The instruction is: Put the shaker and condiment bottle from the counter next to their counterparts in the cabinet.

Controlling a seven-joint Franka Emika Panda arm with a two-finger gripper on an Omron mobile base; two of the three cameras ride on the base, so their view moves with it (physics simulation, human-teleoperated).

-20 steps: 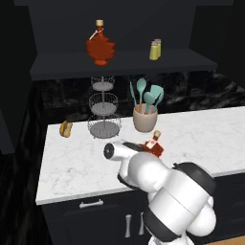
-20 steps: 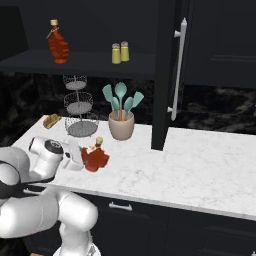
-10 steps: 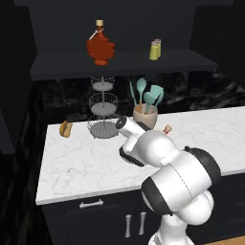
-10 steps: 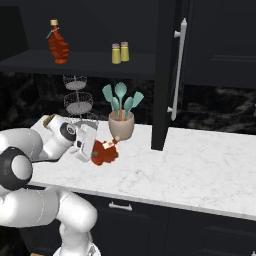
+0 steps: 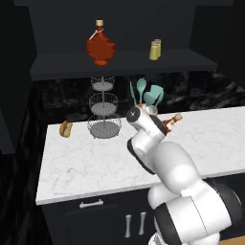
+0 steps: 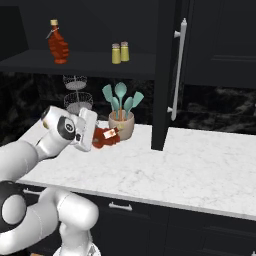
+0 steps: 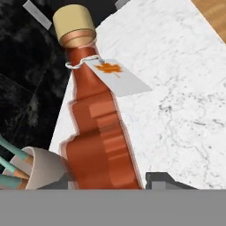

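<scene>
We have the condiment bottle clamped in the tool, jaws closed on its lobed lower body, and it hangs clear of the table, tipped over with the tan cap pointing away from the wrist, just in front of the utensil crock.

Handling, as we judge it: rigid and smooth, likely glass or hard plastic, so it won't give under the pads but could slip or twist. The lobes give the jaws some purchase; the narrow neck and loose white tag are poor places to hold. Taking it low on the body, as now, looks right. It seems light for the arm.

On the cabinet shelf the maple-leaf bottle stands at the left, with two shakers to the right. The bottle must be stood upright before release.
</scene>
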